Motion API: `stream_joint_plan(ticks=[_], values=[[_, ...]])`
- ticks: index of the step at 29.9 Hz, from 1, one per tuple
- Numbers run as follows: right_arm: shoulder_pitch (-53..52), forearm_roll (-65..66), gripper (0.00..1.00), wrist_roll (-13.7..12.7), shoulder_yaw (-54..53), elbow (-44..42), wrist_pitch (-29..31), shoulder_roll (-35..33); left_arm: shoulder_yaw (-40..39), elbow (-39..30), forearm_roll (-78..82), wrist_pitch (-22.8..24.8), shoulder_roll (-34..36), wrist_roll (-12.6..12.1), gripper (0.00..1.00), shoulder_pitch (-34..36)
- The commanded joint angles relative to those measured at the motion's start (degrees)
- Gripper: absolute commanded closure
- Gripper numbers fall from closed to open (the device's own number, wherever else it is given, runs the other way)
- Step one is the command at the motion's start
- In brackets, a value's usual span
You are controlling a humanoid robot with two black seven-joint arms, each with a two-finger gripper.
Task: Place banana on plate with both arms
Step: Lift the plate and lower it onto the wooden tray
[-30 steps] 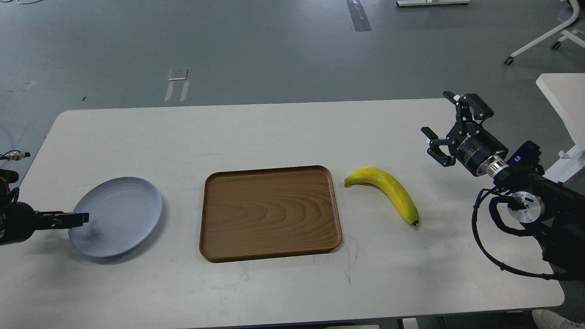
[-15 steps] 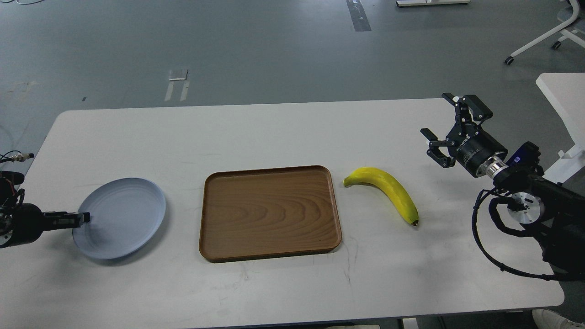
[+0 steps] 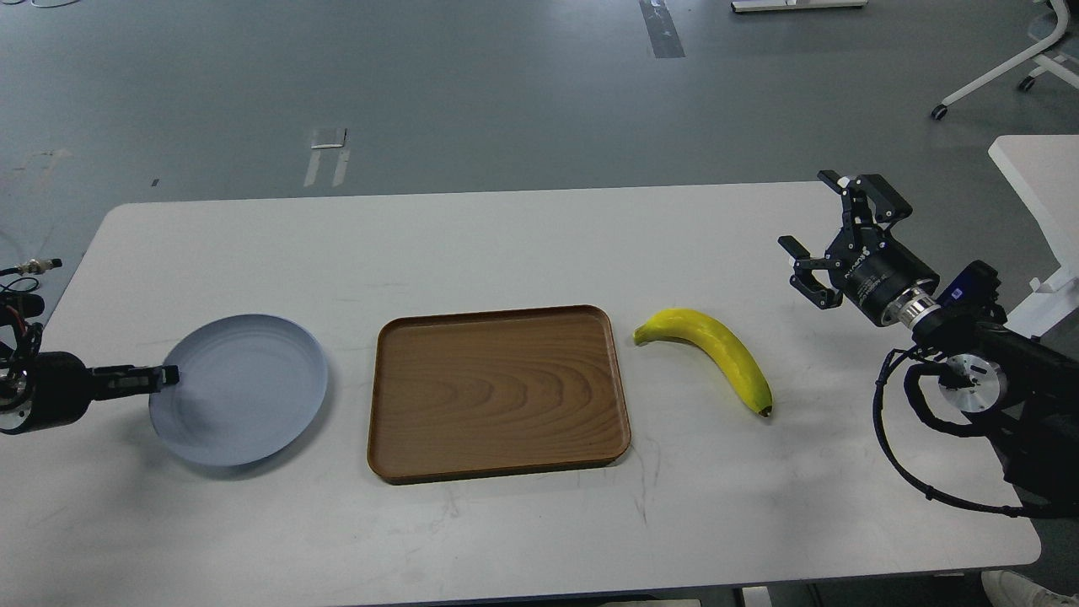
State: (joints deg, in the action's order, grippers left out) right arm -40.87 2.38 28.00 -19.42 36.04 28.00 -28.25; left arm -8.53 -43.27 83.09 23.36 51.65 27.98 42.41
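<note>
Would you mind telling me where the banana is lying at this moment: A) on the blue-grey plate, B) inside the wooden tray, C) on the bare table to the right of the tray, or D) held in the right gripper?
C: the banana lies on the white table just right of the brown tray, apart from the plate and the open right gripper.

Yellow banana (image 3: 716,354) lies right of tray; blue-grey plate (image 3: 244,392), perhaps tilted.

Showing matt wood grain on the tray (image 3: 497,392), smooth matt glaze on the plate (image 3: 244,388), waxy yellow skin on the banana (image 3: 716,350).
</note>
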Motion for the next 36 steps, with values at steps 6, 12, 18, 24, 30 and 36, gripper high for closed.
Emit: stream_joint_plan(ticks=[6, 12, 18, 24, 30, 36], values=[[-0.09, 0.00, 0.00, 0.00, -0.09, -0.09, 0.00, -0.14, 0.00, -3.65, -6.71, 4.64, 0.29, 0.02, 1.00, 9.61], [-0.17, 0.00, 0.00, 0.00, -0.09, -0.18, 0.00, -0.14, 0.09, -12.00, -5.74, 4.64, -0.41, 0.02, 1.00, 15.59], [-0.35, 0.00, 0.00, 0.00, 0.00, -0.44, 0.00, -0.23, 0.09, -14.30, -3.99, 4.64, -7.78, 0.02, 1.00, 18.67], [-0.79, 0.08, 0.00, 0.00, -0.09, -0.44, 0.00, -1.11, 0.36, -13.95, -0.30, 4.64, -14.46, 0.02, 1.00, 19.20], [-0.61, 0.00, 0.00, 0.00, 0.00, -0.53, 0.00, -1.90, 3.34, -11.76, 4.45, 4.64, -20.62, 0.02, 1.00, 19.20], [-0.26, 0.08, 0.00, 0.00, 0.00, -0.53, 0.00, -2.60, 8.17, -3.07, 4.37, 4.64, -27.47, 0.02, 1.00, 19.20]])
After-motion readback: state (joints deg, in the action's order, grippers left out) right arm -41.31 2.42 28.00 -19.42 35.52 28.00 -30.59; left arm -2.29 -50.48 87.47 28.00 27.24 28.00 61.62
